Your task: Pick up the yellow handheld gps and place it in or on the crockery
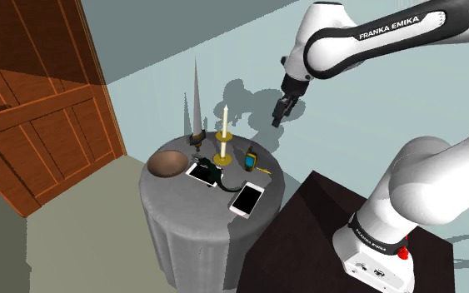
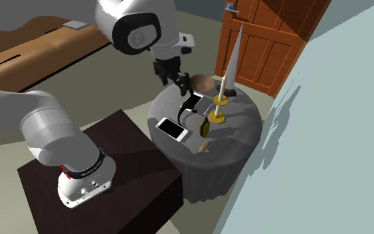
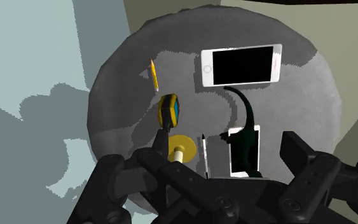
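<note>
While my gripper (image 1: 284,110) hangs high over the table (image 1: 182,218), fingers spread wide and holding nothing, I've got the yellow gps (image 3: 169,110) right below me. It sits just beside the white candle (image 1: 222,125), on the side away from the brown bowl (image 1: 167,163).

Here's the worry. The gps is so close to the candle that a finger coming down on that side could, I reckon, clip the yellow holder and topple the candle. Come in crooked and I'd shove the gps instead of closing around it. Then the carry: the bowl lies across the candle from the gps, so a low swing risks knocking the candle or the grey sword (image 1: 197,96) standing behind it. I'd want height before I cross. A loose pinch could drop the gps onto whatever lies under the path.

Count time:
- one gps
- one bowl
- one candle, and one upright sword
- two phones (image 1: 246,198)
- one pencil (image 3: 153,75), beyond the gps from the candle
- one black figurine (image 3: 248,124) near the candle, overlapping a phone
</note>
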Robot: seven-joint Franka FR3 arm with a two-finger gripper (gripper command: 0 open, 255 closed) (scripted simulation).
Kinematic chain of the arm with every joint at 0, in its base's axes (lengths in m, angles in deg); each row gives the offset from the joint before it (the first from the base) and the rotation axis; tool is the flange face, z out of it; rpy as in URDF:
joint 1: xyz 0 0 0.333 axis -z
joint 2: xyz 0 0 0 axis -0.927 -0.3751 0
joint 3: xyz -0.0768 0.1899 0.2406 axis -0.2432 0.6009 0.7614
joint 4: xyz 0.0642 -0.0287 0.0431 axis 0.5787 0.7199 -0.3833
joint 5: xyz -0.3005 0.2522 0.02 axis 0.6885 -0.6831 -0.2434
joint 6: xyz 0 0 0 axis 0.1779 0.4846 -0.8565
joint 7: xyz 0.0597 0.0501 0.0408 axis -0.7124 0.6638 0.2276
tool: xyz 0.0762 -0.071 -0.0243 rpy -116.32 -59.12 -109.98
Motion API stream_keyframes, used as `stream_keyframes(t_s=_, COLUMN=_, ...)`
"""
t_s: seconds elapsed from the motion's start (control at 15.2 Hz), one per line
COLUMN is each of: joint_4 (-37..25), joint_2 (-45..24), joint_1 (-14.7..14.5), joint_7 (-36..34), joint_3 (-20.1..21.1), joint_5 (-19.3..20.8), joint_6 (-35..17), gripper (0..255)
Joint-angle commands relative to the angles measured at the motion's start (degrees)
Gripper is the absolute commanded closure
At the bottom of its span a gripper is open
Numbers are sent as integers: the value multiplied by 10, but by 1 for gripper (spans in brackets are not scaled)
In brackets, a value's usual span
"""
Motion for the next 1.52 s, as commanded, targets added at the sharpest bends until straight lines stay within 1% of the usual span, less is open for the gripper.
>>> stream_keyframes(t_s=0.0, joint_4=9, joint_2=-38, joint_1=-2, joint_7=10, joint_3=-9, joint_5=2, joint_6=-53, gripper=0)
stream_keyframes(t_s=0.33, joint_4=19, joint_2=-146, joint_1=-9, joint_7=50, joint_3=-40, joint_5=-3, joint_6=-181, gripper=0)
stream_keyframes(t_s=0.53, joint_4=12, joint_2=-221, joint_1=-21, joint_7=85, joint_3=-61, joint_5=-25, joint_6=-255, gripper=0)
stream_keyframes(t_s=0.66, joint_4=2, joint_2=-274, joint_1=-31, joint_7=119, joint_3=-73, joint_5=-55, joint_6=-301, gripper=0)
stream_keyframes(t_s=0.73, joint_4=-5, joint_2=-302, joint_1=-37, joint_7=141, joint_3=-78, joint_5=-77, joint_6=-323, gripper=0)
stream_keyframes(t_s=0.86, joint_4=-22, joint_2=-358, joint_1=-45, joint_7=197, joint_3=-81, joint_5=-137, joint_6=-362, gripper=0)
stream_keyframes(t_s=0.92, joint_4=-33, joint_2=-386, joint_1=-43, joint_7=230, joint_3=-76, joint_5=-174, joint_6=-379, gripper=0)
stream_keyframes(t_s=0.99, joint_4=-45, joint_2=-414, joint_1=-36, joint_7=265, joint_3=-65, joint_5=-212, joint_6=-394, gripper=0)
stream_keyframes(t_s=1.06, joint_4=-59, joint_2=-441, joint_1=-22, joint_7=297, joint_3=-47, joint_5=-247, joint_6=-408, gripper=0)
stream_keyframes(t_s=1.19, joint_4=-88, joint_2=-494, joint_1=15, joint_7=352, joint_3=-5, joint_5=-302, joint_6=-434, gripper=0)
stream_keyframes(t_s=1.25, joint_4=-98, joint_2=-510, joint_1=31, joint_7=365, joint_3=11, joint_5=-313, joint_6=-442, gripper=0)
stream_keyframes(t_s=1.45, joint_4=-111, joint_2=-539, joint_1=52, joint_7=382, joint_3=36, joint_5=-332, joint_6=-460, gripper=0)
